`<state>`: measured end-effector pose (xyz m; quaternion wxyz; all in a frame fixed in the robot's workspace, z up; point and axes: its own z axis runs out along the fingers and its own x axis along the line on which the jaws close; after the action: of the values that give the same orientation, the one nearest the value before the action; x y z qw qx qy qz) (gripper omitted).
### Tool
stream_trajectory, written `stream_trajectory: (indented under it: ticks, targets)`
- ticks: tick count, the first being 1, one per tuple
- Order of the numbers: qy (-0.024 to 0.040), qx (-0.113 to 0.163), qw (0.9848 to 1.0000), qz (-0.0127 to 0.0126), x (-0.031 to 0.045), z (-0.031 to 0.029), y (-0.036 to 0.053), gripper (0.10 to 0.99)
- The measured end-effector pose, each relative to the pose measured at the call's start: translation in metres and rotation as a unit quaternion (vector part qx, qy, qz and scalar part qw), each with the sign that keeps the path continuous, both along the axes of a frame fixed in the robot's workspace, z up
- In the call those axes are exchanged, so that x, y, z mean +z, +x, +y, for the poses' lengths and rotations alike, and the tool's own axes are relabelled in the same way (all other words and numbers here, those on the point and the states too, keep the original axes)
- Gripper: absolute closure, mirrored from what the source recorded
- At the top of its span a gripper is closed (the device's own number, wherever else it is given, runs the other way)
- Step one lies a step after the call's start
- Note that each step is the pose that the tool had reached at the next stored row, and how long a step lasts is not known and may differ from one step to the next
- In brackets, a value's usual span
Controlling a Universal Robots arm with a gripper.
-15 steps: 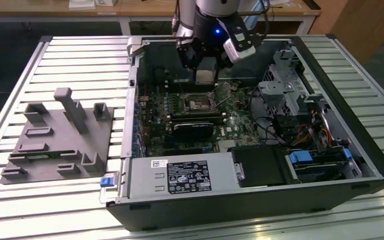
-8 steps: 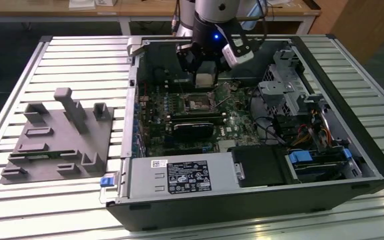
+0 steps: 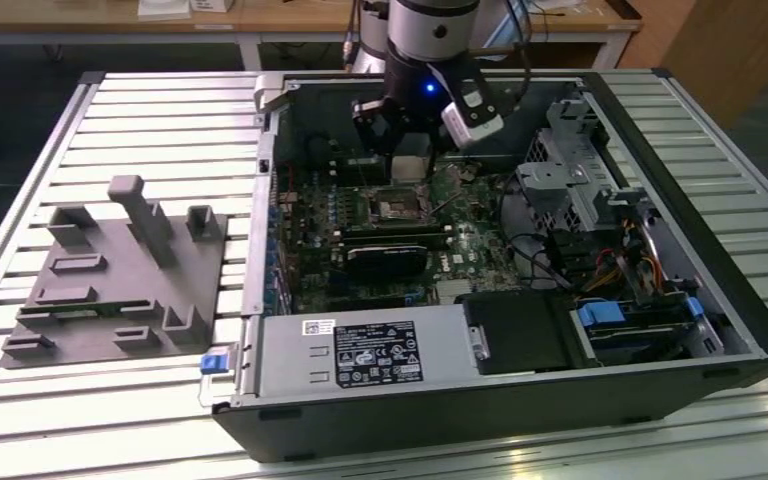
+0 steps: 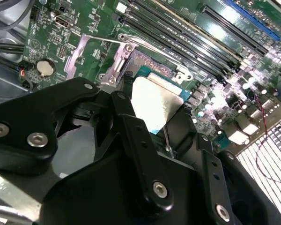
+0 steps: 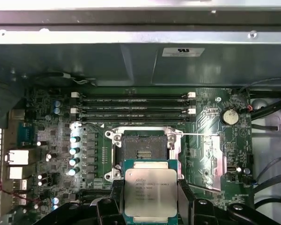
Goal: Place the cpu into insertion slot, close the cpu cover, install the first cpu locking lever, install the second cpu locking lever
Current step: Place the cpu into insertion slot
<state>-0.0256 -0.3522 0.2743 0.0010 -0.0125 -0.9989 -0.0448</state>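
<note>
Clamping the cpu (image 5: 151, 199) by two opposite edges, pincer (image 5: 150, 186) closed on it, silvery top facing the first wrist view. Held clear of the green board (image 5: 201, 108), not seated, leading edge about level with the near rim of the insertion slot (image 5: 144, 151). Immediately ahead of the fingertips (image 5: 115, 199): that slot, uncovered, dark contact field bare inside its metal rim. Cannot tell from these views how high above the rim the chip hangs. To one side of the slot, away from the fingers, what looks like the cpu cover (image 4: 74, 55) swung open and lying back toward a coin battery (image 4: 45, 68), with a thin lever wire (image 4: 107, 40) stretched from the slot's far corner the same way. Beyond the slot, farther ahead of the pincer, the long black memory slots (image 5: 136, 105); farthest of all, the grey case wall (image 5: 131, 63).

Judging by this pose, most likely to fail through a skewed descent: a slight twist or tilt in the grip enough to set a corner on the rim rather than inside it, or to drag the chip's underside across the bare contacts and bend them. Could equally slide in the fingers, gripped only at thin edges. Risks snagging a finger on the lever wire if drifting sideways toward it. Would not seat at all if lowered turned the wrong way round; orientation marks too small to check.
</note>
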Motion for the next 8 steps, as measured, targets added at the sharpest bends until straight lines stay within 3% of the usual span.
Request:
stream_trajectory:
  ticks: [8]
  targets:
    - [0.0001,0.0,1.0,-0.0058,-0.0138,-0.0002,-0.001,0.545]
